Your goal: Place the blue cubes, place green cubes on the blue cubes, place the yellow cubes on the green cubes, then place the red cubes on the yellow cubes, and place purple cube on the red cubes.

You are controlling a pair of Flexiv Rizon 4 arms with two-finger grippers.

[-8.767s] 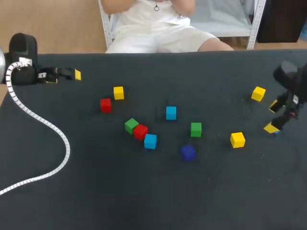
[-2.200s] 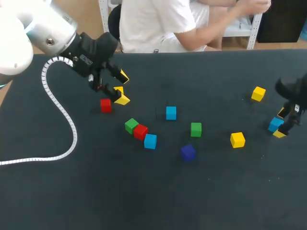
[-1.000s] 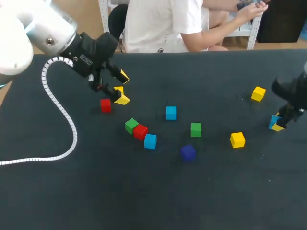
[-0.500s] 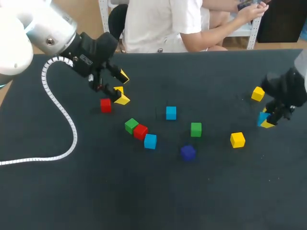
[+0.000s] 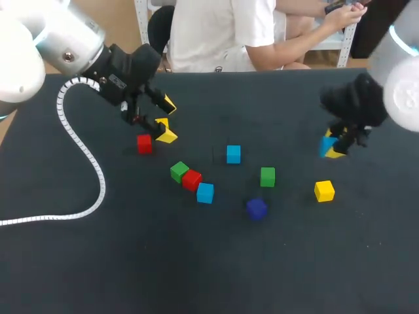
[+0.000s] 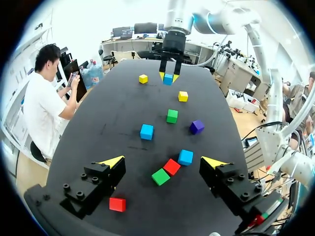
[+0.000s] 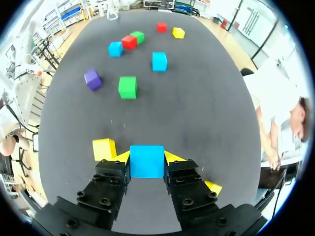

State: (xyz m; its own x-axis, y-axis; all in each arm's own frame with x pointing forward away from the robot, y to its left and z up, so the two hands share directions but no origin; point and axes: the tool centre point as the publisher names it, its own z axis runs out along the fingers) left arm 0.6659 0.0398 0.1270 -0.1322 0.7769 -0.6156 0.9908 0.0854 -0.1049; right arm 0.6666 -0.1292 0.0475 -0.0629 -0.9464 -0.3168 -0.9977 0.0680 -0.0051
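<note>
Blue fills the gap between the fingers of the right gripper (image 7: 147,156). Both yellow-tipped fingers press on opposite faces of a blue cube (image 7: 146,163), so the gripper is holding it, with the cube's faces square to the fingers. The cube seems to hang a little clear of the surface (image 7: 197,113), though I cannot rule out contact. Just beside one finger sits a yellow cube (image 7: 104,148). Farther ahead, the way the fingers point, come a green cube (image 7: 127,86) and the purple cube (image 7: 92,78), then a second blue cube (image 7: 159,61). Beyond that a third blue cube (image 7: 115,48) lies in a touching row with a red cube (image 7: 129,42) and a second green cube (image 7: 138,37). From the head view, all of these lie toward the robot's left of the carried cube, and the second blue cube is the nearest of its colour, well apart from it. I judge the blue base layer to be the step in hand, so the coming move turns on that leftward offset, and the right arm is already loaded for it. The left gripper (image 6: 162,162) hangs with its fingers spread wide and empty, above the far cluster, with a lone red cube (image 6: 117,204) just beside one finger.
</note>
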